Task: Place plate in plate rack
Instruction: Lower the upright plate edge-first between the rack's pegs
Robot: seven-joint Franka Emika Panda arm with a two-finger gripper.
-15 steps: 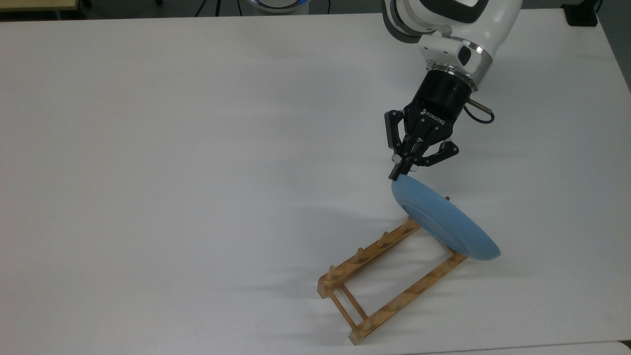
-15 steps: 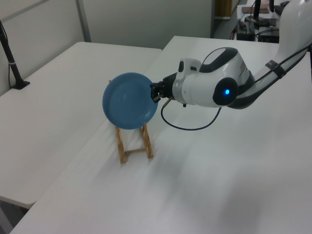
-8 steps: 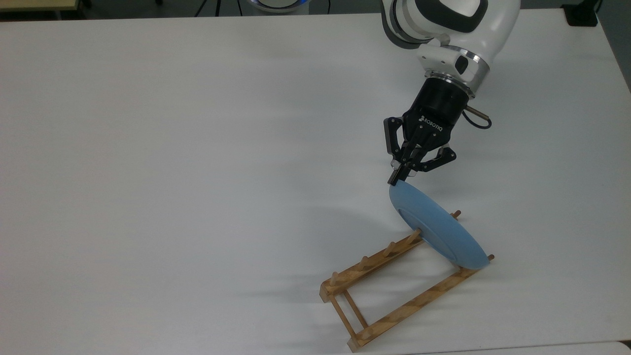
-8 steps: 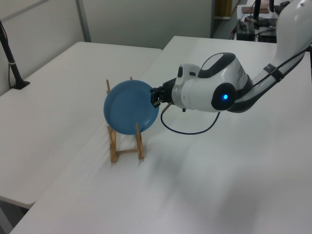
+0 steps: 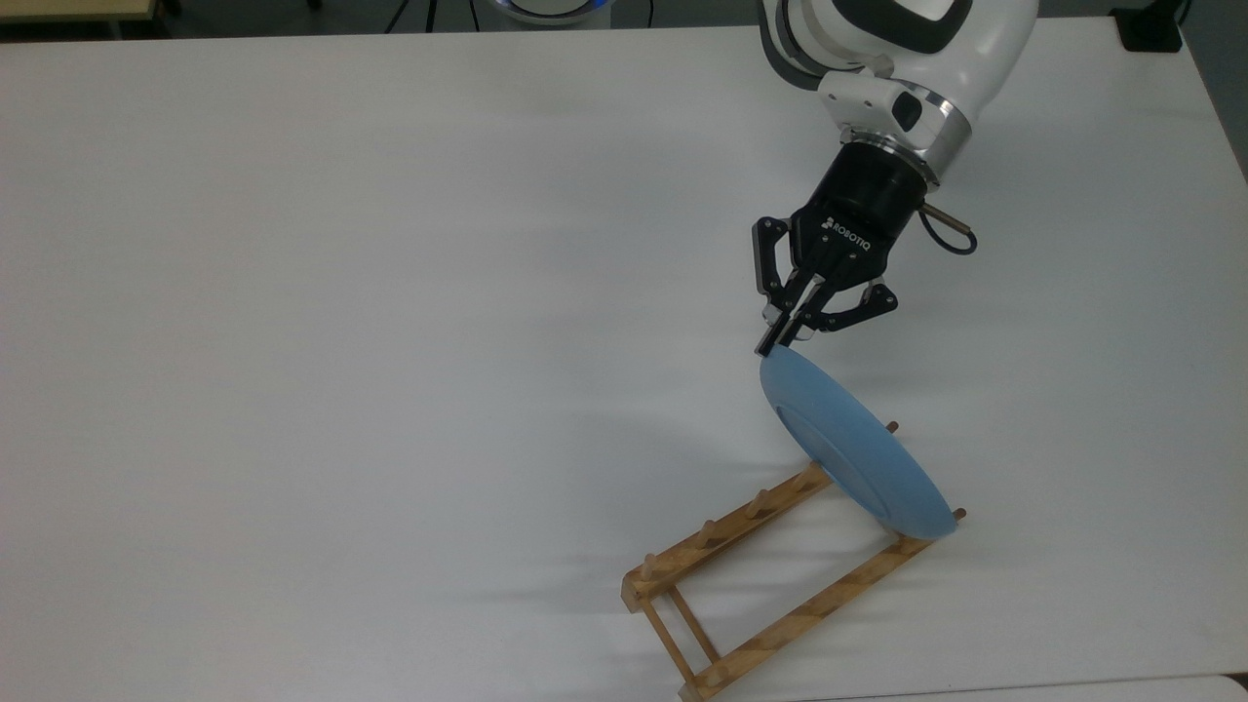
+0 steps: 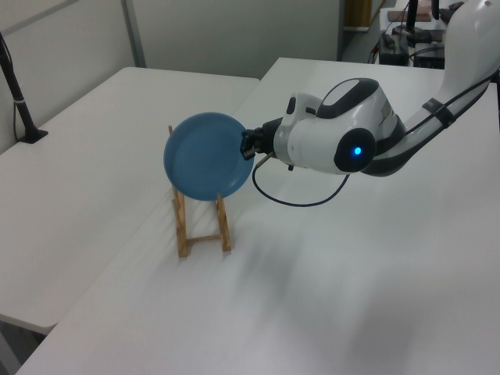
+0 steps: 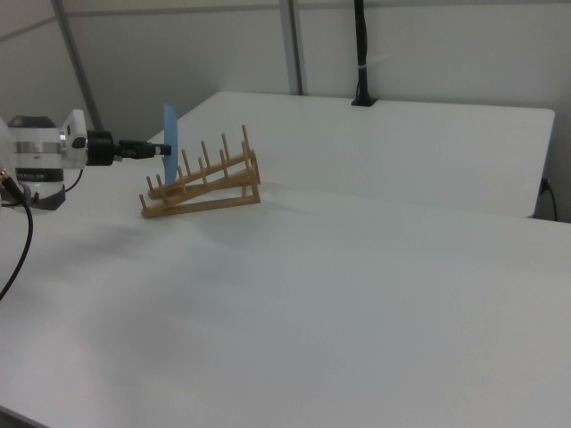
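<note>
Top view: plate point(image 5: 858, 450) upright on edge across plate rack point(image 5: 770, 575).

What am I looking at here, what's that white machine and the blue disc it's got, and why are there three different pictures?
It is a white robot arm ending in a black two-finger gripper. The fingers are pinched on the rim of a light-blue plate, held on edge at one end of a wooden plate rack with rows of pegs. In the right view, the rack rests on the white table, its pegged rails sloping up toward the far end. The three pictures show one moment from three cameras: one looking down from above, two from opposite sides above table height.
</note>
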